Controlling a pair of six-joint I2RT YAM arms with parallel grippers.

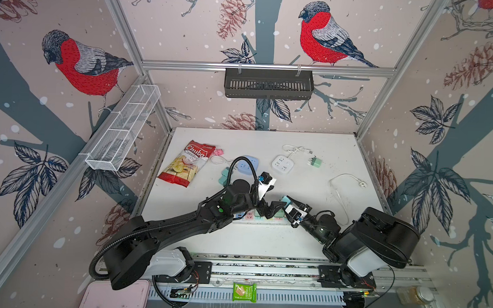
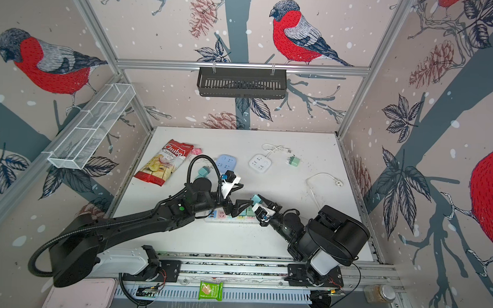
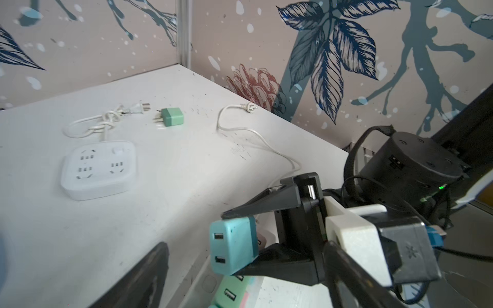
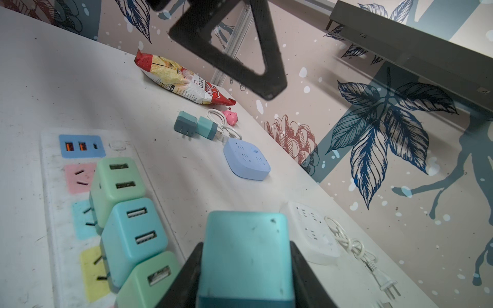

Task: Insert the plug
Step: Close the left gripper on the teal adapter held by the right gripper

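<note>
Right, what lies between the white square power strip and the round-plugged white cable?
A green charger lies there, unplugged, seen in both top views.

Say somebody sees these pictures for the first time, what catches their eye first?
The red bullfinches printed on the back and side walls jump out first. Next, at the centre, the right gripper pinches a teal charger by the power strip. A red chip bag lies back left on the white table.

Seven charger plugs (image 4: 245, 253), three power strips (image 4: 246, 160), one chip bag (image 4: 184, 80), one pink pig toy (image 4: 230, 117).
</note>
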